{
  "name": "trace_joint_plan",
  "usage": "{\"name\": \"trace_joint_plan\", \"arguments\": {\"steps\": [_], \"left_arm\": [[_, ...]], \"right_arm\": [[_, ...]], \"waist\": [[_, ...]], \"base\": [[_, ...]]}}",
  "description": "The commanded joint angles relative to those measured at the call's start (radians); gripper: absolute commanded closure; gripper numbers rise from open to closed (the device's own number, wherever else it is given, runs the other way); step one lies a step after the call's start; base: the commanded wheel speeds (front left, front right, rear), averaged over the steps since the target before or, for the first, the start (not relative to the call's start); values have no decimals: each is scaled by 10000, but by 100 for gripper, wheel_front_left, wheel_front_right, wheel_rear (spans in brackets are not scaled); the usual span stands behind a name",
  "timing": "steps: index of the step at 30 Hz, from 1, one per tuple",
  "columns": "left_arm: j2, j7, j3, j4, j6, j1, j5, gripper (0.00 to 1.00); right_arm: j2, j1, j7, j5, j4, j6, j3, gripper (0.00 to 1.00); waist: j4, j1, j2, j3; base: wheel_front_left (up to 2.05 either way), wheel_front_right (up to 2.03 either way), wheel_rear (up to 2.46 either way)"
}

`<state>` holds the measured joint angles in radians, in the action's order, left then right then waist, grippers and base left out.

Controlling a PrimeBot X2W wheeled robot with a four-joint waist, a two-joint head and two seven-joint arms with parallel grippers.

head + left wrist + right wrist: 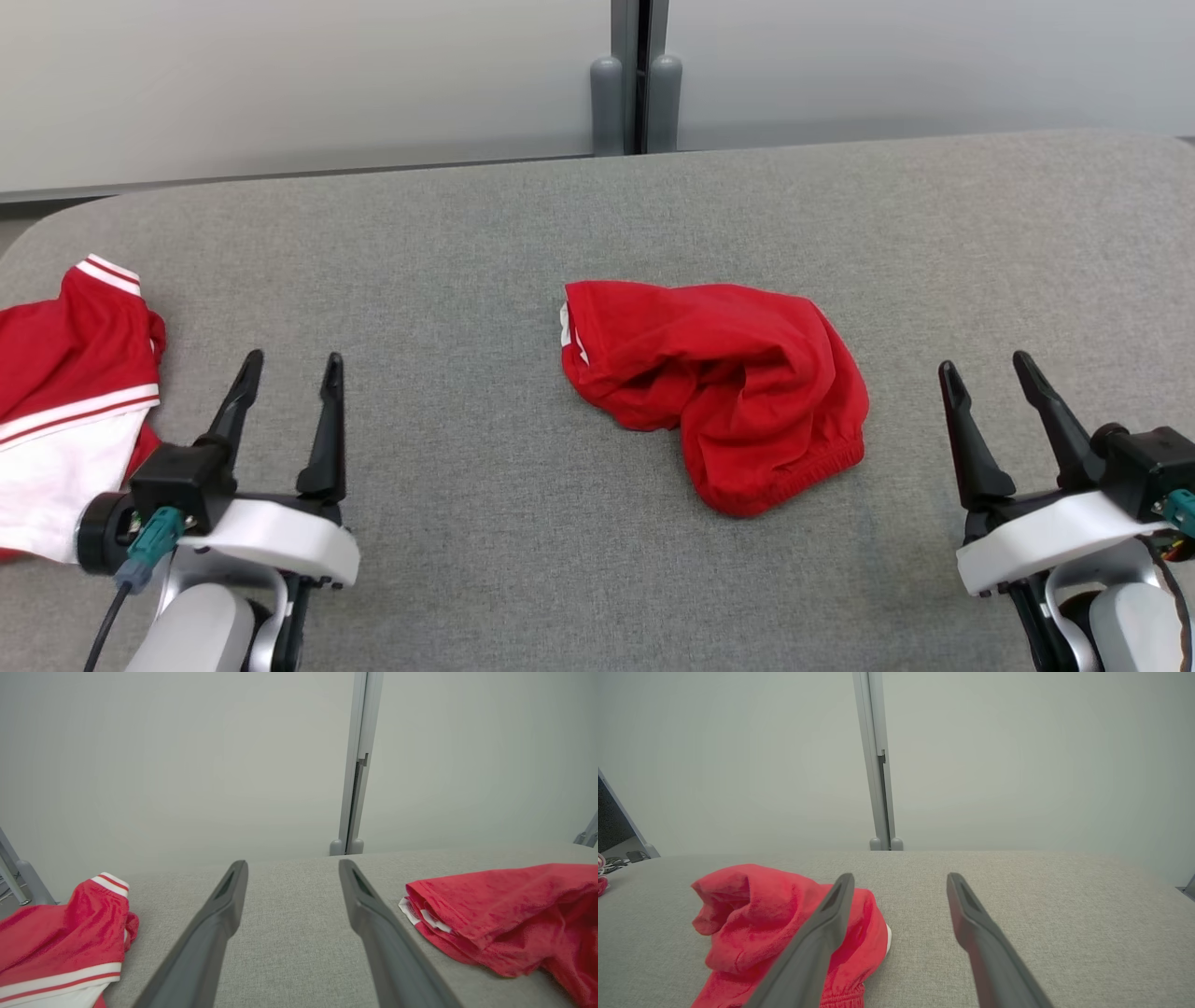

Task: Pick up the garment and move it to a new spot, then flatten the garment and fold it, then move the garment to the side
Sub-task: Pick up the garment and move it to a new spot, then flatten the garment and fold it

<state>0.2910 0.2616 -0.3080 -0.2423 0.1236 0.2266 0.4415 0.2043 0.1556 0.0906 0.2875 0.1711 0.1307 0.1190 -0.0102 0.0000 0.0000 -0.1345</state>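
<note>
You've got red garment [719, 392] crumpled mid-bench [467, 233], elastic hem on near side, white label peeking at its left edge. Your left claw [294, 357] sits low left, fingers spread wide, holding nothing, well apart from garment. Your right claw [984, 360] sits low right, spread just as wide, empty, clear of garment's right side. Second red-and-white garment [65, 392] lies at bench's left edge, just beside left claw. Grey post [637, 93] stands behind bench.
</note>
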Motion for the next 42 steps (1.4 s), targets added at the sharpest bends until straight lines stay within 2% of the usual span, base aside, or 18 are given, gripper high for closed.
{"name": "trace_joint_plan", "arguments": {"steps": [1,18,42], "left_arm": [[128,46,113,69,-61,-222,77,0],[362,-262,-211,499,125,-1368,-13,0],[464,-461,-385,588,336,-1261,77,0]], "right_arm": [[32,-179,-77,-67,-102,1,0,0],[-158,-1192,-670,-254,-520,1,129,0],[-255,-1244,-840,-239,-685,1,124,0]], "waist": [[-11,0,0,162],[64,0,0,1074],[26,0,0,991]], "base": [[0,0,0],[0,0,0],[0,0,0]]}}
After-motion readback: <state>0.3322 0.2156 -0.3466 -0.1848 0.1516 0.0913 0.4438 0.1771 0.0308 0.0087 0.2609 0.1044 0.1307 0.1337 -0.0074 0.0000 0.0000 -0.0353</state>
